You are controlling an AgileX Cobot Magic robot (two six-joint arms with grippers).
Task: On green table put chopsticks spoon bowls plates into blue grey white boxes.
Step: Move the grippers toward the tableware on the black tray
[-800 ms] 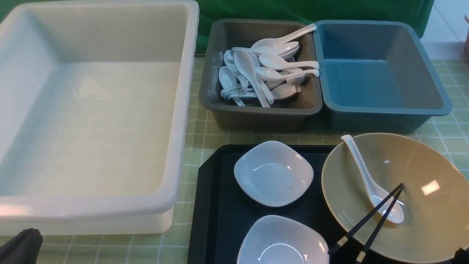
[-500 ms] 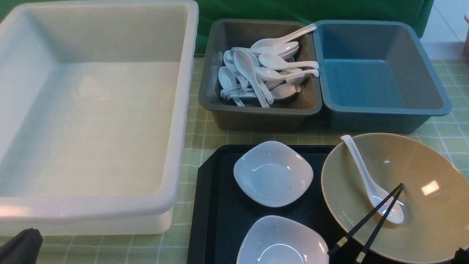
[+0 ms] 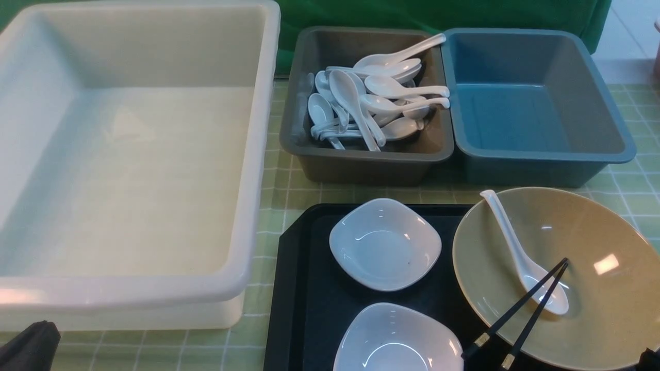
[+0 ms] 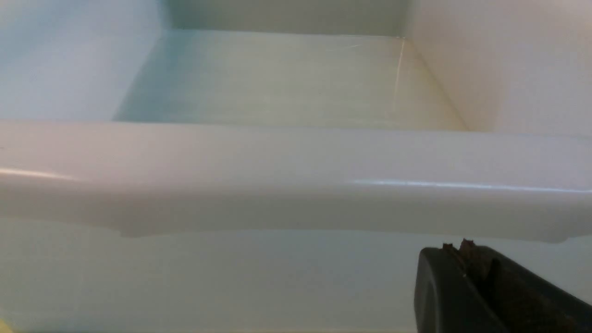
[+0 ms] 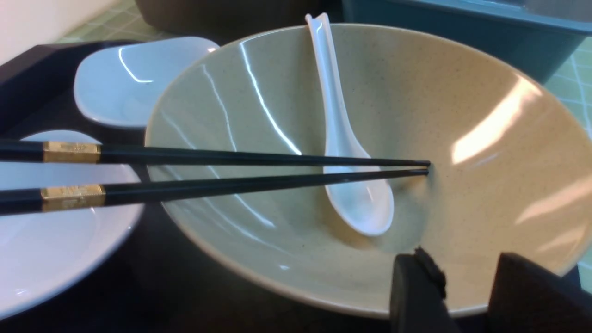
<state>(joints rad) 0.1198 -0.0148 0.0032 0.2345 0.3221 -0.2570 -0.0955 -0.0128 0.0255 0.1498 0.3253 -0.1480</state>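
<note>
On the green table [image 3: 289,193] the sorting looked barely begun for this setting. The grey box [image 3: 361,154] already held a heap of white spoons [image 3: 371,103], while the white box [image 3: 129,296] and the blue box [image 3: 541,153] beside the grey one showed bare floors. Everything else waited on or by the black tray [image 3: 294,288]. The two plates, the far one [image 3: 385,243] and the near one [image 3: 397,340], lay one behind the other with nothing in them. The wide tan bowl [image 3: 608,309] sat at the tray's right side. The spoon [image 3: 521,257] rested inside the bowl, its handle leaning up on the far rim. The chopsticks [image 3: 521,309] crossed over its scoop, tips down in the bowl and gold-banded ends jutting out past the near rim toward the near plate. The right gripper [image 5: 469,296] hung just at the bowl's near edge, its two fingers parted with a clear gap and nothing between them. The left gripper [image 4: 471,277] sat low outside the white box's near wall, and it was fully shut on nothing. By that reckoning the chopsticks, spoon, bowl and both plates all had yet to be boxed.
</note>
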